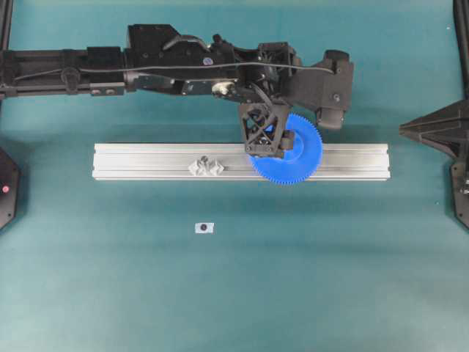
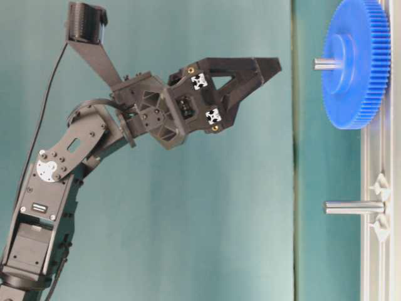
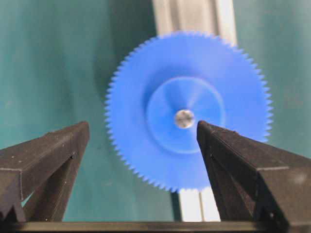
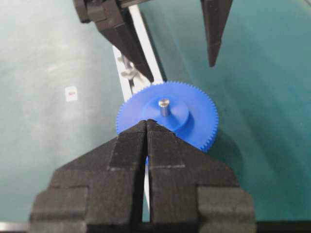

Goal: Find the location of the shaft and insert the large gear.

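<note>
Plastic gear, metal rail, matt table.
The gear (image 1: 293, 158) is smooth blue plastic; the rail (image 1: 146, 161) brushed aluminium; the gripper fingers (image 3: 43, 155) rough black plastic.

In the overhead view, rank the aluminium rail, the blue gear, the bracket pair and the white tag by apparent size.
1. aluminium rail, the longest by far.
2. large gear, wider than the rail, partly hidden by the left gripper.
3. bracket pair round the free shaft.
4. white tag, the smallest.

The left gripper (image 3: 143, 145) hangs above the table, wrist angled downward, jaws spread wide and holding nothing. The right gripper (image 4: 146, 127) sits with its fingers pressed together.
</note>
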### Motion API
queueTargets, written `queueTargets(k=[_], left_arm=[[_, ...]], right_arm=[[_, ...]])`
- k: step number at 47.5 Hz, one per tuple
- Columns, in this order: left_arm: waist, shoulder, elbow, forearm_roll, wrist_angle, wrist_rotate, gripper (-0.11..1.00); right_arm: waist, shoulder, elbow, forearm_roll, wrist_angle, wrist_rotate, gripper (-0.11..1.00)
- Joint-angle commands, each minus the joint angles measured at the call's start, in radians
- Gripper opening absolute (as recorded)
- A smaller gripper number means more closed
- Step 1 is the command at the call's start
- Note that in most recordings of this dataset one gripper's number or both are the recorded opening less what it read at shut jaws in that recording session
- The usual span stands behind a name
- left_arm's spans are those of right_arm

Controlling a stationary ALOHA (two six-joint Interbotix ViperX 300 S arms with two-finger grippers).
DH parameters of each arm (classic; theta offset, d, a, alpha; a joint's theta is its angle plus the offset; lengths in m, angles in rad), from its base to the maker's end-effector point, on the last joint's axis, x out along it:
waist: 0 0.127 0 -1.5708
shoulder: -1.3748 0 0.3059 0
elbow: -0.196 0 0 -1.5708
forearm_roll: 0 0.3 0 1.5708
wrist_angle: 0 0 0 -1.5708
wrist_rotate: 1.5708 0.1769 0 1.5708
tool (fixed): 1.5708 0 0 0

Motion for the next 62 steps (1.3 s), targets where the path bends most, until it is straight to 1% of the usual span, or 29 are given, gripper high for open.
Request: queueTargets(k=[1,5,16,21,30,44,50,62], left_arm=[[0.0,-0.055,-0.021,0.003,-0.005,-0.002,0.91],[0.0,-0.066,-0.02,0.003,-0.006,-0.008,0.91],[-0.003,-0.095,-0.014,0.003,0.0,-0.112,0.91],[-0.009,-0.124,0.005,0.003,0.002,-0.143,0.91],[-0.009,-0.172,0.057,0.003,-0.005,-0.153,0.91],[-0.012,-0.279,0.169,0.003,-0.097,-0.156,0.91],[-0.012,-0.322,0.219,0.003,-0.106,-0.158,0.91],[-0.018,-0.379,0.278,0.002,-0.11,-0.176,0.91]], right_arm=[[0.0,0.008,-0.028,0.002,-0.005,0.009,0.01],[-0.003,0.008,-0.026,0.002,-0.005,0.009,0.02],[-0.003,0.006,-0.026,0.002,-0.005,0.009,0.02],[-0.003,0.005,-0.025,0.002,-0.003,0.009,0.02],[-0.003,-0.003,-0.025,0.002,-0.003,0.009,0.01],[-0.003,-0.017,-0.018,0.002,0.017,0.009,0.01],[-0.003,-0.017,-0.015,0.002,0.021,0.009,0.01],[-0.003,-0.017,-0.005,0.002,0.017,0.008,0.02]])
